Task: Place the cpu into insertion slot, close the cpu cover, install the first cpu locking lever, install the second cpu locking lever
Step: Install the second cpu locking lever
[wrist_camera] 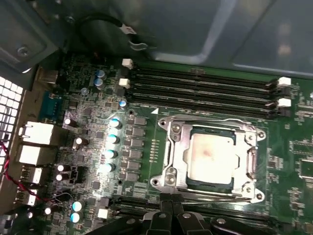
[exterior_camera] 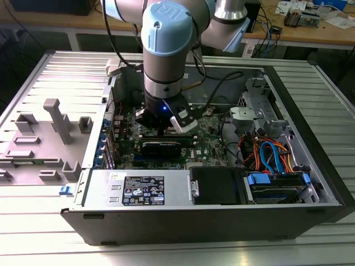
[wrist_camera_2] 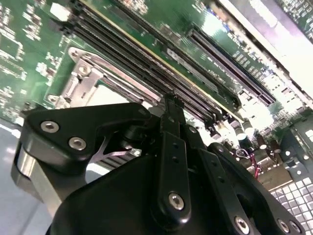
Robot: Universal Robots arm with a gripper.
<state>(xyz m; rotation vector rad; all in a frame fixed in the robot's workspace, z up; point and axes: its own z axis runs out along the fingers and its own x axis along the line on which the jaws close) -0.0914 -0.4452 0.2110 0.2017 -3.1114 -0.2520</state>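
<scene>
Hovering gripper (wrist_camera: 171,208) above a motherboard (wrist_camera: 98,161) inside an open computer case (exterior_camera: 310,166).
In the first wrist view the cpu (wrist_camera: 211,155) sits in the insertion slot (wrist_camera: 176,161), under the lowered cpu cover (wrist_camera: 249,161). The gripper's fingers (wrist_camera: 166,203) meet, holding nothing, at six o'clock of the socket; the memory slots (wrist_camera: 200,90) lie at twelve o'clock.

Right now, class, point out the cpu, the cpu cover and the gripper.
cpu (wrist_camera: 211,155): first wrist view, middle of its metal top.
cpu cover (wrist_camera: 178,147): first wrist view, one side bar of the frame.
gripper (wrist_camera: 171,208): first wrist view, between its fingertips.
</scene>
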